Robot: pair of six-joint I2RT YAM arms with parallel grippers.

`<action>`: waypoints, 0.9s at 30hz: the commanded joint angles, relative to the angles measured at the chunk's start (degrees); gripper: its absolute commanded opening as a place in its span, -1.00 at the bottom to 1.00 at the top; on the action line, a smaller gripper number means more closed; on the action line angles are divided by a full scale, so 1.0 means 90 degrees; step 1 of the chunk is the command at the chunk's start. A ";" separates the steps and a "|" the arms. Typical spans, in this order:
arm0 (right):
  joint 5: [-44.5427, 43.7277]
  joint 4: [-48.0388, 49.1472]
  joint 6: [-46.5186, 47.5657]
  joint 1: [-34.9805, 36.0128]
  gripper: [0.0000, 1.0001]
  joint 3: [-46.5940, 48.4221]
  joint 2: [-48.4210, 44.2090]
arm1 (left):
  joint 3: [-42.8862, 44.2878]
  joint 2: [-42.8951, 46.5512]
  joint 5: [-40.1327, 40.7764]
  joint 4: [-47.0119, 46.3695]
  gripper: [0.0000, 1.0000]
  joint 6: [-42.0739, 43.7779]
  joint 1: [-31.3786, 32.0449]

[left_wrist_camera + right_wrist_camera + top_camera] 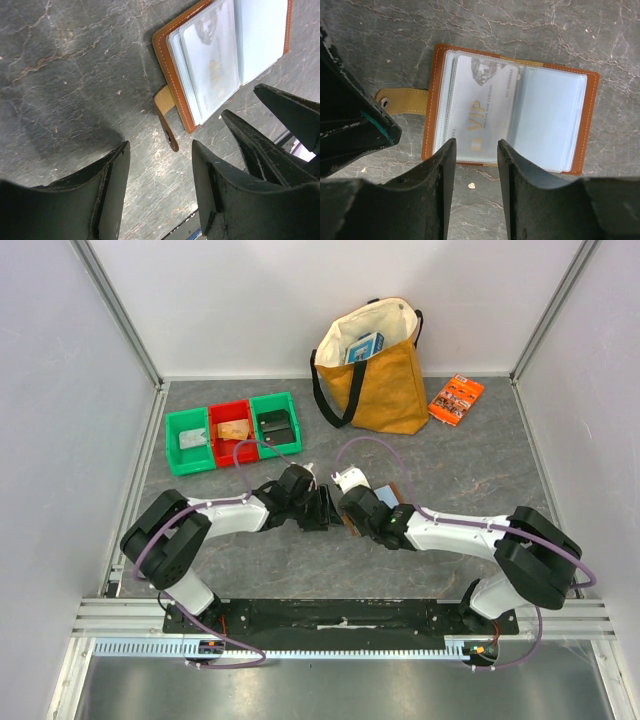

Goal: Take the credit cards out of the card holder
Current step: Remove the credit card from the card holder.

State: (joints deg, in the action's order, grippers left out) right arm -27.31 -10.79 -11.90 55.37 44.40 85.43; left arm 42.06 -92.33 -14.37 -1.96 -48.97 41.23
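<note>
Plainly, the right jaws stand spread with nothing between them, their tips at the near edge of the card holder [430, 105], which lies open flat on the bench [580, 35]. Straight ahead of the gap sits a pale credit card [480, 110] in its clear pocket, its long axis running directly away from the tips. The left jaws, also spread and empty, hang off to one side by the tab [402, 100]. The right arm looks better placed for the pull.
</note>
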 commanded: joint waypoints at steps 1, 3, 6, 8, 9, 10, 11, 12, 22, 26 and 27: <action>0.0251 0.0339 0.0033 -0.0108 -0.06 0.0164 0.0137 | 0.0277 -0.0189 0.0004 -0.0339 0.11 -0.0242 -0.0001; 0.0339 0.0388 0.0024 -0.0137 0.01 0.0164 0.0205 | 0.0365 -0.0374 0.0025 -0.0339 -0.09 -0.0262 -0.0001; 0.0485 0.0398 0.0024 -0.0166 0.09 0.0164 0.0264 | 0.0424 -0.0521 0.0005 -0.0339 -0.41 -0.0291 -0.0001; 0.0505 0.0398 0.0033 -0.0215 0.11 0.0154 0.0342 | 0.0395 -0.0512 0.0005 -0.0339 -0.63 -0.0311 -0.0001; 0.0534 0.0398 0.0024 -0.0244 0.11 0.0135 0.0361 | 0.0375 -0.0493 0.0024 -0.0330 -0.73 -0.0301 -0.0001; 0.0554 0.0398 0.0024 -0.0254 0.11 0.0144 0.0371 | 0.0356 -0.0464 0.0054 -0.0310 -0.79 -0.0311 -0.0001; 0.0573 0.0407 0.0014 -0.0254 0.11 0.0125 0.0381 | 0.0336 -0.0434 0.0073 -0.0291 -0.86 -0.0301 0.0008; 0.0593 0.0407 0.0023 -0.0264 0.13 0.0135 0.0391 | 0.0317 -0.0405 0.0102 -0.0261 -0.89 -0.0301 0.0008; 0.0691 0.0379 0.0014 -0.0313 0.18 0.0203 0.0566 | 0.0268 -0.0356 0.0093 -0.0212 -0.97 -0.0281 -0.0001; 0.0740 0.0291 0.0033 -0.0323 0.23 0.0242 0.0596 | 0.0238 -0.0346 0.0093 -0.0203 -0.96 -0.0272 0.0008; 0.0730 0.0261 0.0033 -0.0313 0.24 0.0262 0.0606 | 0.0238 -0.0346 0.0093 -0.0203 -0.96 -0.0262 -0.0001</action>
State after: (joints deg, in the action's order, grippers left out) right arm -20.99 -8.21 -11.88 52.80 44.62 90.02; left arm 44.23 -96.86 -13.82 -3.14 -50.87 41.23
